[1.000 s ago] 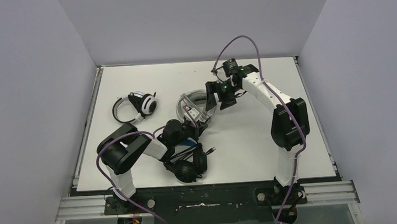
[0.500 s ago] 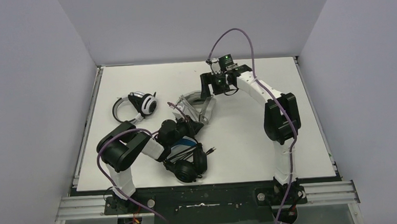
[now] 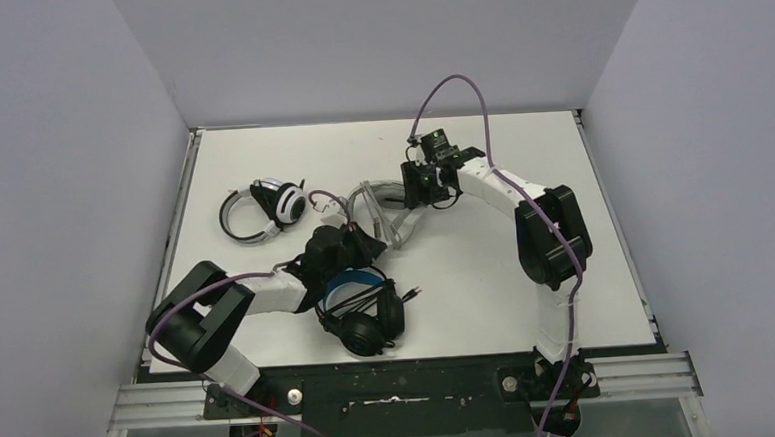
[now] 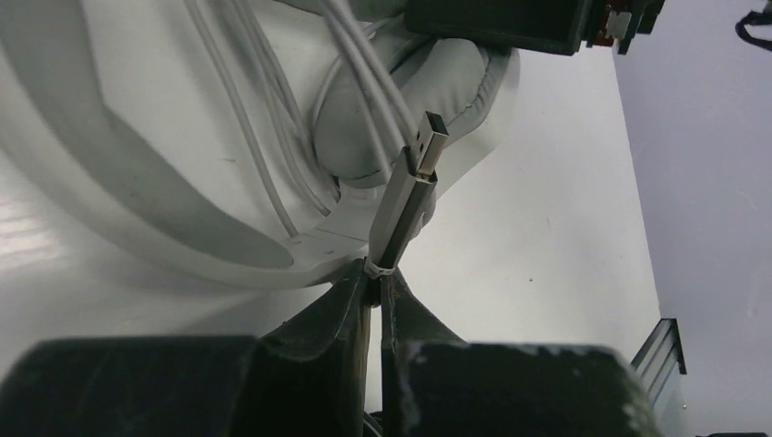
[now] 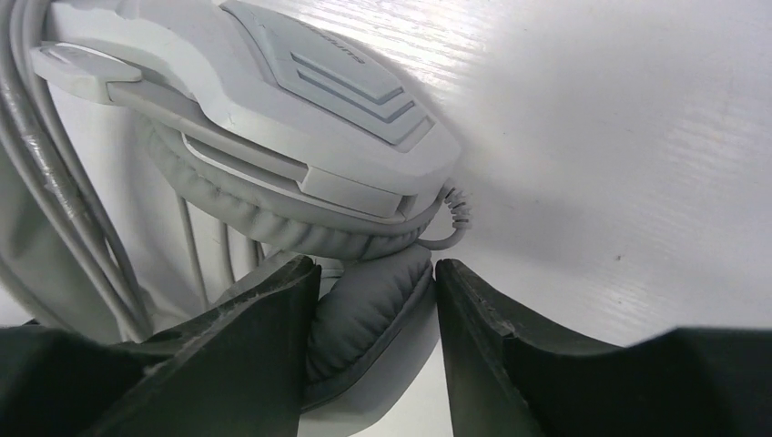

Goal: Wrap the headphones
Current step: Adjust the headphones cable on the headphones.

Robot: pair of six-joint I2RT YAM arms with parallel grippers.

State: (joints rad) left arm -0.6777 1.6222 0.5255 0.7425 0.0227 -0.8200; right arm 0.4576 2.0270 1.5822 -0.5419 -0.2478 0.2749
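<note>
Now L end effector (image 4: 375,282) pinches USB plug (image 4: 407,205), tip outward; R end effector (image 5: 378,269) is closing on white headset's (image 5: 309,82) earpad (image 5: 364,309).

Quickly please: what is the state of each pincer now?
Left pincer: closed on the white cable just below its USB plug.
Right pincer: still closing around the grey ear pad.

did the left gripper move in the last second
Yes. The left gripper, pinching the plug, has pulled left and slightly toward the far edge, off the black headset, whose blue band now shows.
</note>
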